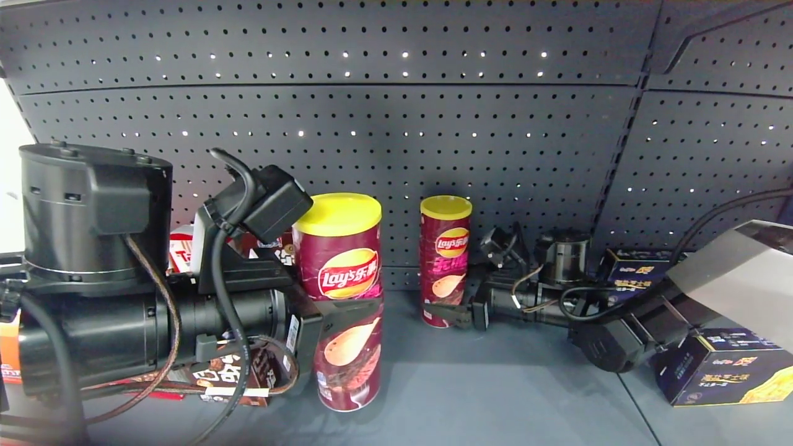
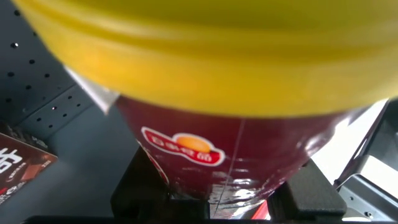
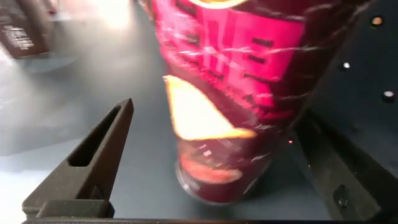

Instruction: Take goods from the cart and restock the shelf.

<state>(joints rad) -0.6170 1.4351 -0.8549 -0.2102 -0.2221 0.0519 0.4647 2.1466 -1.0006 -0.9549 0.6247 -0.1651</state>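
Two maroon chips cans with yellow lids stand on the grey shelf (image 1: 495,384). The nearer can (image 1: 339,266) is gripped at mid-height by my left gripper (image 1: 347,310), which is shut on it; one dark finger crosses its front. In the left wrist view this can (image 2: 230,149) sits between the fingers (image 2: 134,186). The farther can (image 1: 445,248) stands close to the pegboard. My right gripper (image 1: 445,314) is open around its base. In the right wrist view the can (image 3: 230,112) stands between the spread fingers (image 3: 93,162), with a gap on one side.
Dark blue and yellow boxes (image 1: 725,365) sit on the shelf's right side, another (image 1: 638,269) behind the right arm. A brown snack box (image 1: 232,378) lies under the left arm, with red and white packs (image 1: 183,248) behind it. The pegboard back wall (image 1: 396,136) bounds the shelf.
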